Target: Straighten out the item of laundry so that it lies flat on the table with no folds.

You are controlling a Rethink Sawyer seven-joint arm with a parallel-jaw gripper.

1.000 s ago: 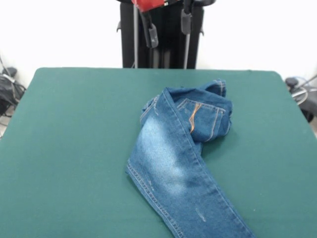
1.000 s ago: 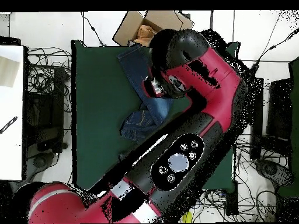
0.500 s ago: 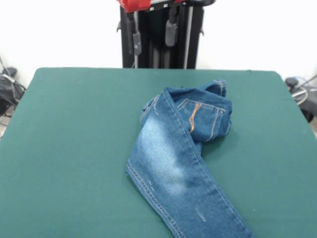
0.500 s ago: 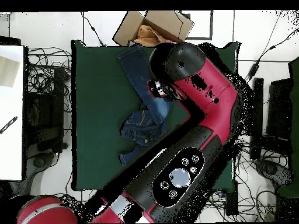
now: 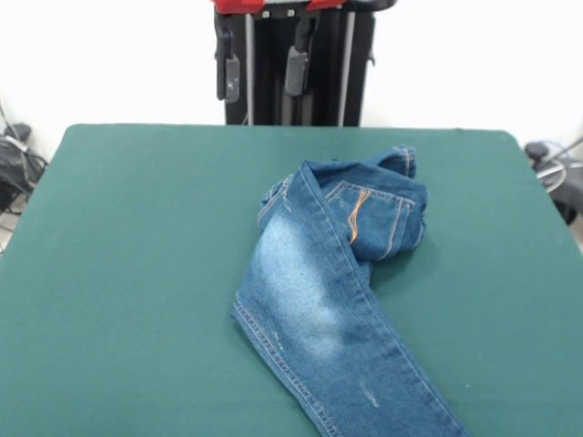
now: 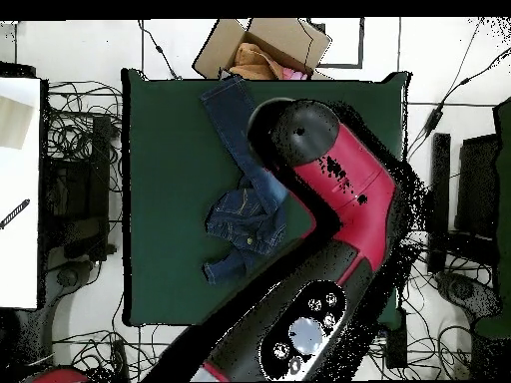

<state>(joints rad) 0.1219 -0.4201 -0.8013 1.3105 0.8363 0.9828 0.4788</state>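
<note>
Front view: gripper point(image 5: 260, 68) hangs at the 12 o'clock edge, high above the table point(image 5: 118, 237), two dark fingers point(image 5: 228, 71) spread apart with a clear gap, nothing between them, touching nothing. Well apart from it, at 6 o'clock of the gripper, jeans point(image 5: 332, 291) lie on the green cloth, centre to right of centre. One leg runs straight from the bunched top toward 5 o'clock and goes off the bottom edge, faded light patch on it. Waist and second leg are crumpled in a heap at the 12–1 o'clock end of that leg, pocket with orange stitching facing up, folds over each other. Overhead view: arm point(image 6: 339, 190) covers the table's right part; gripper hidden under it. Jeans here: one leg stretched toward 11 o'clock, bunched part near centre. Cardboard box point(image 6: 264, 45) just beyond the table edge at 12 o'clock, near the leg's end.
</note>
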